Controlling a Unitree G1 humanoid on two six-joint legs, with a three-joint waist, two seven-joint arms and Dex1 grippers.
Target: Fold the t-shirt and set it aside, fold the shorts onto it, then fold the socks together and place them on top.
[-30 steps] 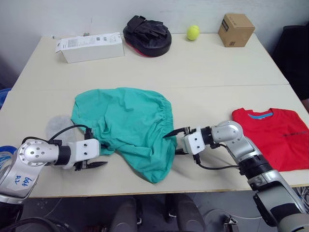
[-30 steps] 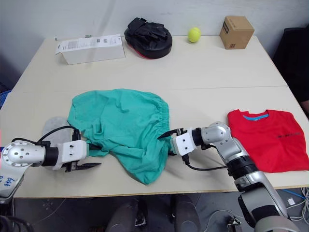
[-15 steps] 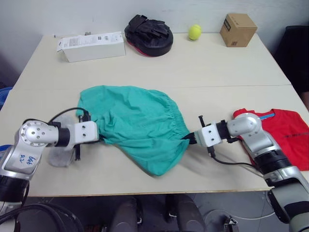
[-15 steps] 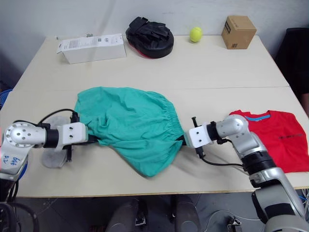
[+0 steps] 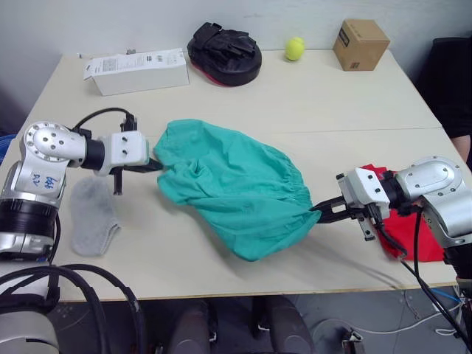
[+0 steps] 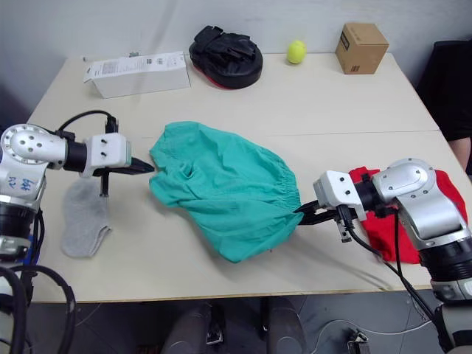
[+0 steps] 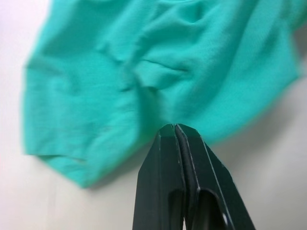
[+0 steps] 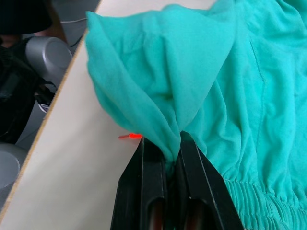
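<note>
Only the right gripper pinches the shorts [image 5: 232, 188], left gripper [image 5: 156, 165] at 10 o'clock, right gripper [image 5: 321, 212] at 4; t-shirt [image 5: 394, 228] just beyond, at 3.

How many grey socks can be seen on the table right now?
1: the sock lies flat near the table's front-left edge, below the left gripper. A second may be hidden beneath it or elsewhere.

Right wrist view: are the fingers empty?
No, the right gripper's fingers are pinched on a fold of the green shorts.
</note>
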